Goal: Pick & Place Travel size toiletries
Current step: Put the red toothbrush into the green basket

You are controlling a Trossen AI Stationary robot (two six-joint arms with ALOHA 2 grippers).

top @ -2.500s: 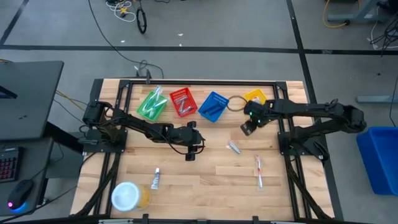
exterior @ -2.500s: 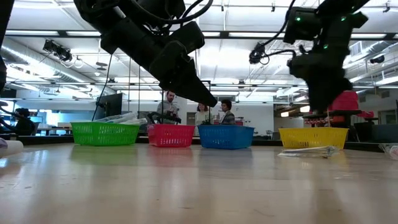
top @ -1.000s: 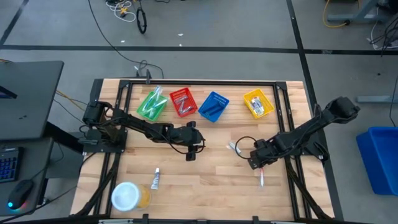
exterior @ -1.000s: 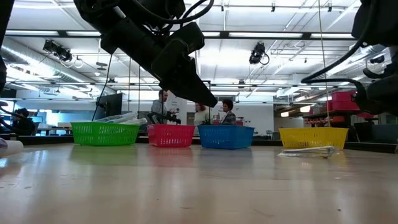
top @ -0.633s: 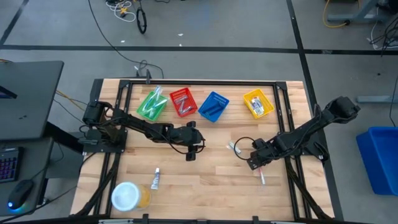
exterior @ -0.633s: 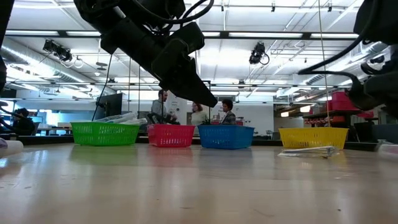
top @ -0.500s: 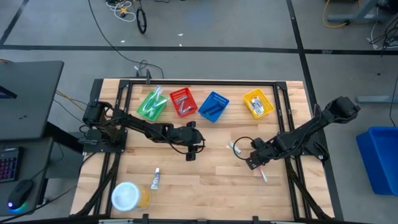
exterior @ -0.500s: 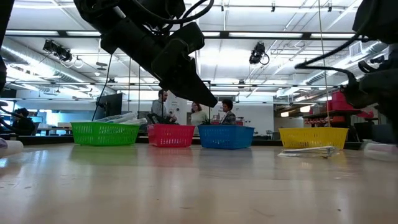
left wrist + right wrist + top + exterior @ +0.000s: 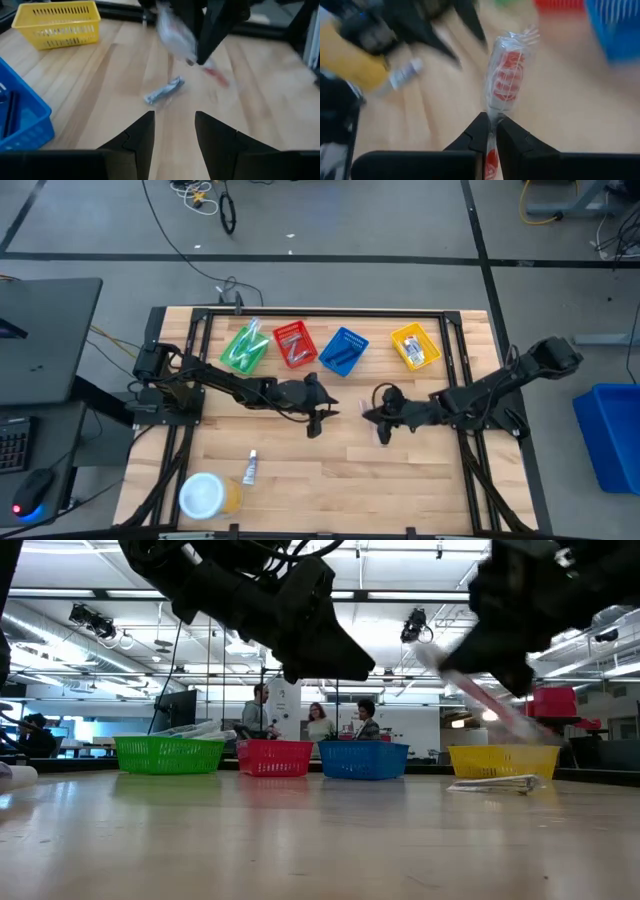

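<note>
My right gripper [image 9: 381, 420] hangs over the middle of the table, shut on a toothbrush in a clear wrapper [image 9: 506, 75] with red print; the low view shows the same toothbrush [image 9: 485, 695] as a slanting blur. My left gripper [image 9: 316, 418] hovers open just left of it, and nothing lies between its fingers [image 9: 172, 127]. A small white tube [image 9: 164, 92] lies flat on the wood below the right gripper. Another white tube [image 9: 250, 468] lies near the front left. My right gripper pinches the wrapped toothbrush between its two fingers, on the handle just behind the head [image 9: 490, 119]. The head end sticks out past the fingertips and the red tail end [image 9: 218, 78] trails back. The toothbrush is lifted clear of the table and slants in the air.
Along the far edge stand a green basket [image 9: 243, 347], a red basket [image 9: 294, 344], a blue basket [image 9: 343, 351] and a yellow basket [image 9: 414, 346], each with items in it. A white-lidded yellow jar [image 9: 208, 496] stands at the front left corner. People stand beyond the table.
My right gripper has shut on the toothbrush at the table's right, lifted it clear of the wood and carried it left toward the middle. My left gripper has shifted slightly toward the right.
</note>
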